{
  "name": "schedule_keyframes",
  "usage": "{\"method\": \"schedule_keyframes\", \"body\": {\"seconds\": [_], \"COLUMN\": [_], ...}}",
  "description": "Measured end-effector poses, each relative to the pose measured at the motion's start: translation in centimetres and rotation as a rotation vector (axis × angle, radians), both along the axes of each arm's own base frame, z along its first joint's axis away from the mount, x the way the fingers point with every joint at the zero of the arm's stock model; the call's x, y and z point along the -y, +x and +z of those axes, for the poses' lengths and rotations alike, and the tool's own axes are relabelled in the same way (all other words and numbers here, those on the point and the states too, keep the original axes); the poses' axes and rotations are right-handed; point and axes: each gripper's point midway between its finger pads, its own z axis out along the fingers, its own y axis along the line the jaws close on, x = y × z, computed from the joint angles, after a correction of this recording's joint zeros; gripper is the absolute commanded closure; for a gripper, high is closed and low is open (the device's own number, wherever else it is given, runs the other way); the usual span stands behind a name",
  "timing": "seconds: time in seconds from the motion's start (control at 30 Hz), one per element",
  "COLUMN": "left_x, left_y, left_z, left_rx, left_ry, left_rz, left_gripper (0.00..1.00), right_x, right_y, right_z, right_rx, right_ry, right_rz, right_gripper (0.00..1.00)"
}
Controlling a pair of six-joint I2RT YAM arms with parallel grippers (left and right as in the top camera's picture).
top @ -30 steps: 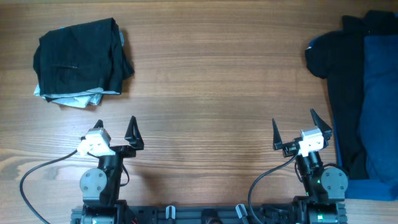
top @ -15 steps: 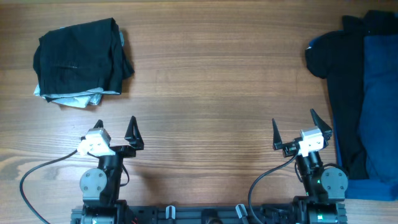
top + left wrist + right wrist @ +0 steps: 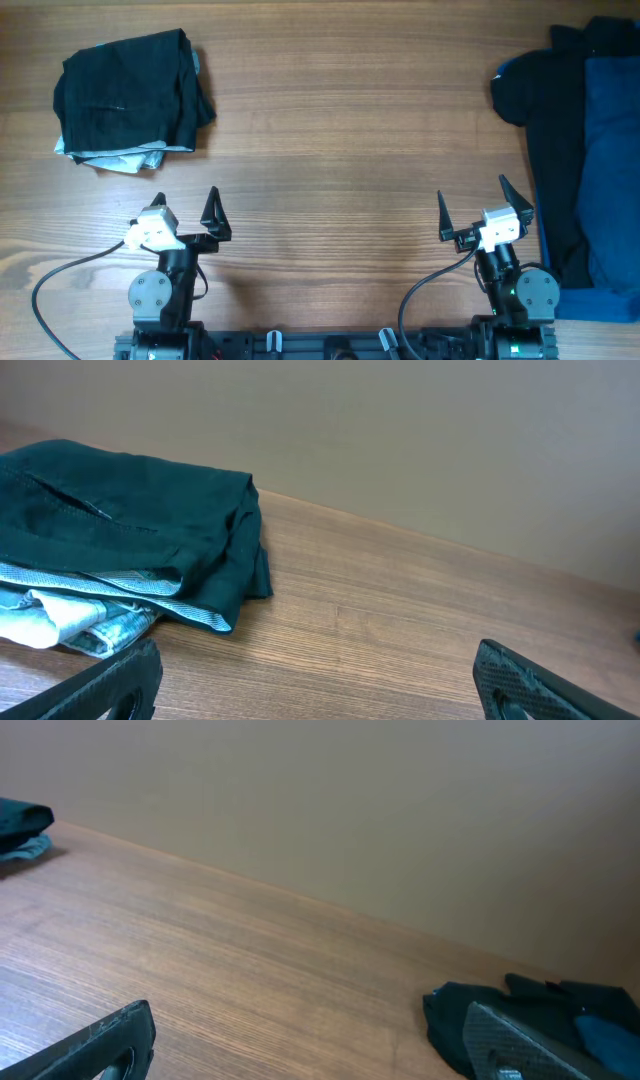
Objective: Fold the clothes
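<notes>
The right pincer [image 3: 310, 1045] stood wide apart with nothing between its fingers [image 3: 105, 1038] over a wooden surface [image 3: 250, 970]. A dark garment [image 3: 450, 1012] lay just behind the right-hand finger, with blue cloth [image 3: 612, 1032] beside it. Another dark bundle [image 3: 20, 820] sat at the far left edge, before a plain beige wall [image 3: 350, 810].

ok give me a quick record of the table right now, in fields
left gripper: open, empty, above the table
right gripper: open, empty, above the table
folded black garment: far left, pale trim showing underneath
blue garment: right edge, partly out of frame, lying on loose black garment
table: wood
</notes>
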Motion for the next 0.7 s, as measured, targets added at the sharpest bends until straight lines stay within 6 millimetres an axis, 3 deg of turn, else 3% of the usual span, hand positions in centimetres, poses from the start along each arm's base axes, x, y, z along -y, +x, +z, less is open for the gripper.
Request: {"method": "schedule_keyframes", "body": {"seconds": [0.3,0.5,0.7], "left_x": [0.0,0.0,0.0], "left_y": [0.0,0.0,0.0], "left_z": [0.0,0.0,0.0], "left_rx": [0.000,0.000,0.000], "left_ry": [0.000,0.000,0.000], "left_rz": [0.000,0.000,0.000], "left_gripper": [0.00,0.00,0.00], "right_x": [-1.9,-2.4,-2.4], "right_y": [-0.5,-2.5,-4.4], "right_z": [1.0,8.5,13.5], "right_rx": [0.001,0.110,0.142], "right_ry": [0.129,0.216,0.237], "right_rz": [0.116,0.162,0.172], "right_gripper": [0.00,0.00,0.00]}}
